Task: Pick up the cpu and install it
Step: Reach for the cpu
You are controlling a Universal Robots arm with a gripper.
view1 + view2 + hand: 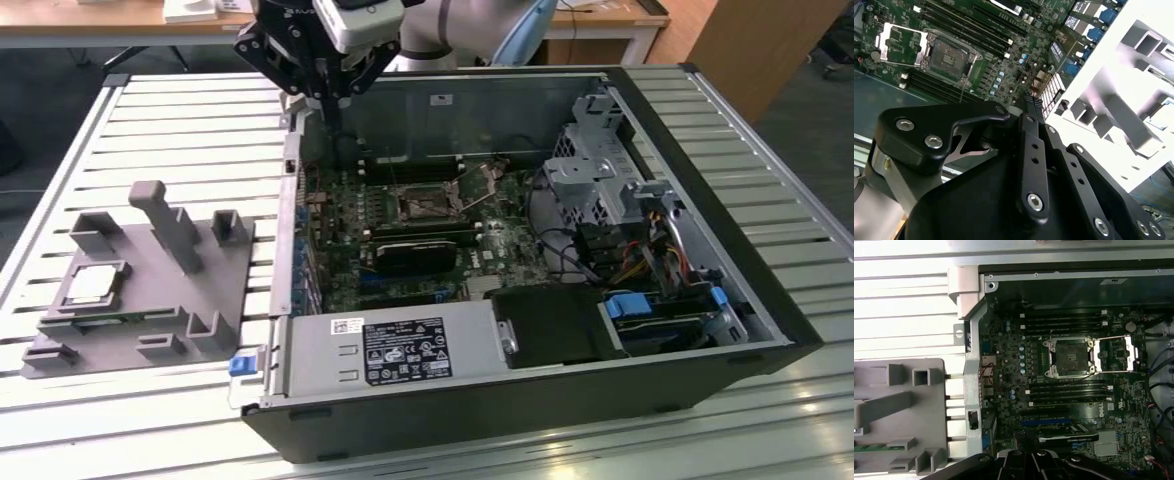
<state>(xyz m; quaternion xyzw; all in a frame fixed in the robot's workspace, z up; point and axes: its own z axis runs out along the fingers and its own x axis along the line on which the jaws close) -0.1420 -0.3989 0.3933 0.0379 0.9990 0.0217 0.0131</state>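
The cpu (91, 285), a small silvery square with a pale border, lies flat in a recess of the grey tray (167, 300) at the exterior view's left, outside the computer case. My gripper (327, 108) hangs high over the case's far left corner, well away from the cpu. Its black fingers (1031, 102) are drawn together with nothing between them. The motherboard's dark cpu socket (427, 205) (1070, 357) (946, 57) lies bare, its metal frame (1114, 354) swung open beside it.
The open black computer case (534, 400) lies on a slatted metal table (174, 130). Inside are a power supply (387, 350), a drive cage (594, 165), cables (654, 260) and a graphics card (420, 252). The tray carries upright posts (167, 225).
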